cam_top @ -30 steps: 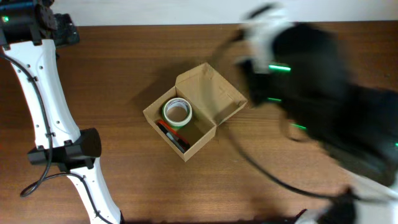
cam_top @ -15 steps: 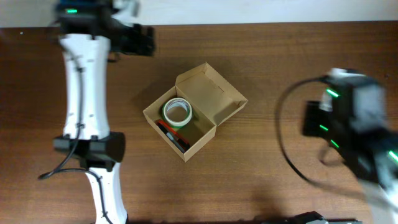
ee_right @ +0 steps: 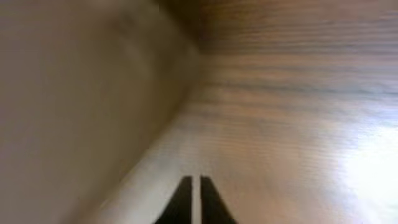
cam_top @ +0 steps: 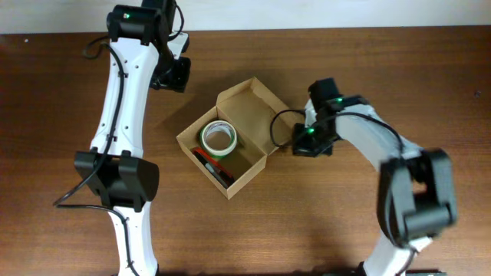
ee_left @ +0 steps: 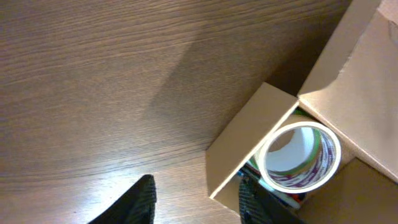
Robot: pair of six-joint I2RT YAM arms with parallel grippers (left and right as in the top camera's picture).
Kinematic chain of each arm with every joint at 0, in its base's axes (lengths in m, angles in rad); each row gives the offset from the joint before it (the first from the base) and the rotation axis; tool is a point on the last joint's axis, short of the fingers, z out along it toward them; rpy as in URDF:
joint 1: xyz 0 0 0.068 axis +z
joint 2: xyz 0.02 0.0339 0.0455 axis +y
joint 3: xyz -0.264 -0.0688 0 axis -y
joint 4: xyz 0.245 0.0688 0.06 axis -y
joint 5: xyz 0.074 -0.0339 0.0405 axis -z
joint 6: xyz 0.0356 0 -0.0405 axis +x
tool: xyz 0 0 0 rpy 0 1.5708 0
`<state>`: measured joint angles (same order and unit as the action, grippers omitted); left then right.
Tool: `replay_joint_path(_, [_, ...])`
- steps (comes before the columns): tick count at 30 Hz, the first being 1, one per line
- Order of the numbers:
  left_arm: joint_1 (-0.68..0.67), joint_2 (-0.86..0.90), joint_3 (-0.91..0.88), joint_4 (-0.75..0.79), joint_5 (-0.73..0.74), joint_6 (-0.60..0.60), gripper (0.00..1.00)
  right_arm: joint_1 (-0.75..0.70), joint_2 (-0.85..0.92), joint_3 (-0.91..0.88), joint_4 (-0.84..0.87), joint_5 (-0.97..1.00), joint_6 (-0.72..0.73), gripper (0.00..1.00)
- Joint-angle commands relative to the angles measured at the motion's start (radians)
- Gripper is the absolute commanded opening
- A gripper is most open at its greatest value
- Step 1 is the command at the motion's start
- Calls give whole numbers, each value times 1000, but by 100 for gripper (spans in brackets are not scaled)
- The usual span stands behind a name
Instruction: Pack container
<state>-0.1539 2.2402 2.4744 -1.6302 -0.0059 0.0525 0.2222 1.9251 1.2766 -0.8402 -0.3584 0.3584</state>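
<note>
- The left pincer (ee_left: 196, 202) hung released over the counter (ee_left: 93, 74), beside the box (ee_left: 249, 134).
- The right pincer (ee_right: 193, 200) was clenched on nothing.
- A tape roll (cam_top: 218, 136) lay in the box.

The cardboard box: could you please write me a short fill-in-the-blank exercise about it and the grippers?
The box has its lid ___.
The white and green ring inside it is a roll of ___.
The left gripper is ___, holding nothing.
The right gripper, by contrast, is ___.
Missing words: open; tape; open; shut.
</note>
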Motion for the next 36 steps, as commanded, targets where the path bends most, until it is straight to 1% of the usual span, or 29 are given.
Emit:
replay_joint_path(1, [13,-13,-5,10,-14,5,42,-6,58,-2,56,-105,3,4])
replay_joint_path(6, [21,-13,-6,16,-13,5,42,-6,60,6,138,-109,2,4])
replay_joint_path(10, [26,-13,-6,24,-13,0,42,-7,60,49,174,-114,1,4])
replay_joint_path(16, [28,-13,-5,29,-13,1,42,-7,60,135,286,-244,-2,4])
replay_joint_path(21, [35,-13,-6,32,-13,-3,43,-7,60,180,307,-261,-2,4])
replay_joint_path(26, [44,-13,-6,33,-13,-16,49,-8,60,189,323,-269,-2,4])
replay_joint_path(31, [69,-13,-8,48,-16,-54,49,-47,60,189,314,-266,15,4])
replay_joint_path(32, [75,-13,-14,66,-16,-60,47,-58,60,189,318,-267,32,4])
replay_joint_path(34, [87,-12,-32,101,4,-60,32,-76,60,189,328,-266,43,4])
replay_joint_path(36, [103,-2,-56,137,51,-60,15,-92,60,189,329,-256,43,4])
